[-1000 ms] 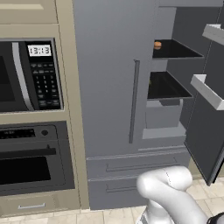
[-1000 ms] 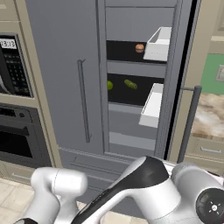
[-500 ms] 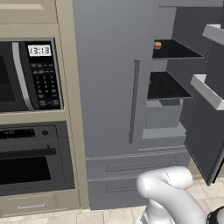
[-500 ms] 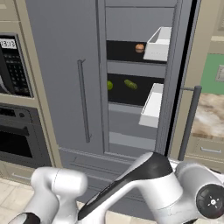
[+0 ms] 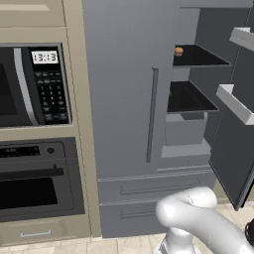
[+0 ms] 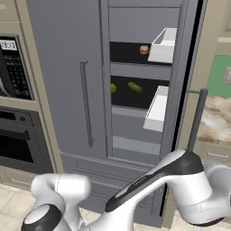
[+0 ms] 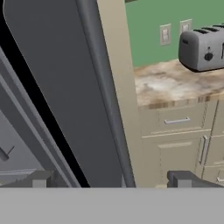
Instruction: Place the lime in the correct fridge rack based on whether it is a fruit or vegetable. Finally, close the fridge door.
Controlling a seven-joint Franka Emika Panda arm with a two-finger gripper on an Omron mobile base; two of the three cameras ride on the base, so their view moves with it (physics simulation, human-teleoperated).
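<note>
With the lime [image 6: 113, 88] already on the middle fridge rack, my hand [image 7: 111, 179], fingertips spread wide and empty, sits low beside the open door [image 7: 65, 96], its edge just left.

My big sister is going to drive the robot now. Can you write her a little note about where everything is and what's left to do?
Gripper: open and empty, fingertips spread wide, down beside the outer face of the open fridge door.
Lime: already in the fridge, on the middle rack, near the elongated olive-green item. A round orange-brown item sits on the rack above.
Done: the lime is placed.
Left: swing the fridge door shut.
</note>
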